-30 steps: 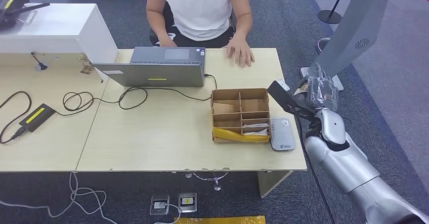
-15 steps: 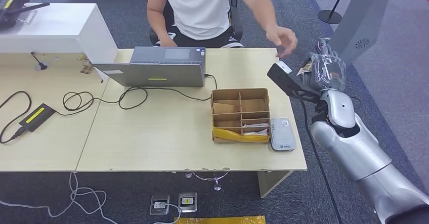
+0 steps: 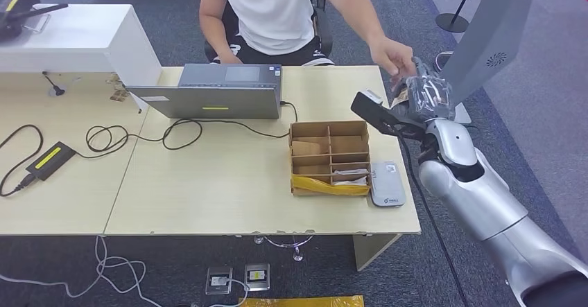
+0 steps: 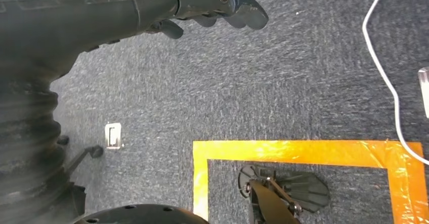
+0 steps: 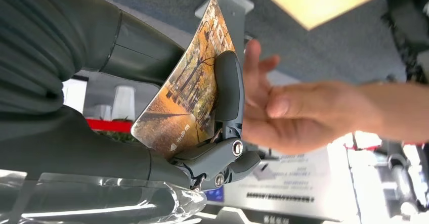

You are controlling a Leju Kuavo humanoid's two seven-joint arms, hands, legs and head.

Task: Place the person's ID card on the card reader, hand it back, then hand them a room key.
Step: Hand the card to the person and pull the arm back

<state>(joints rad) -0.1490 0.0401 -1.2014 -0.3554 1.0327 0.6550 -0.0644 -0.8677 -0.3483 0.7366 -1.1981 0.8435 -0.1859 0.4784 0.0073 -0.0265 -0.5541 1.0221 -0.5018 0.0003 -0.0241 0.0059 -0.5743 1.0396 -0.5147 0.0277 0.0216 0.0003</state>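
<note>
Head view, table taken as the clock face. At 4 o'clock, near the front edge, the card reader (image 3: 387, 183) is seen lying flat, nothing on it, just beside the cardboard box (image 3: 329, 156) of compartments, in which a white card-like item is visible behind a yellow tape strip; whether that is the room key cannot be told. Beyond, at 2 o'clock past the table's far right corner, the right hand (image 3: 424, 93) is raised, and a card (image 5: 187, 90) printed with an autumn scene is pinched against it by a dark finger (image 5: 228, 92), as shown in the right wrist view. The person's hand (image 3: 392, 55) is reached in from 12 o'clock and is touching or just beside the robot's fingers; a firm hold on the card by the person cannot be confirmed. The left hand (image 4: 217, 4) is seen in its wrist view hanging over carpet, fingers held open, nothing held. At 11 o'clock a laptop (image 3: 208, 92) stands with its cable trailing.

Judged from this layout, a card handover is under way. Whether it is the ID card being returned or the key being given cannot be settled.
</note>
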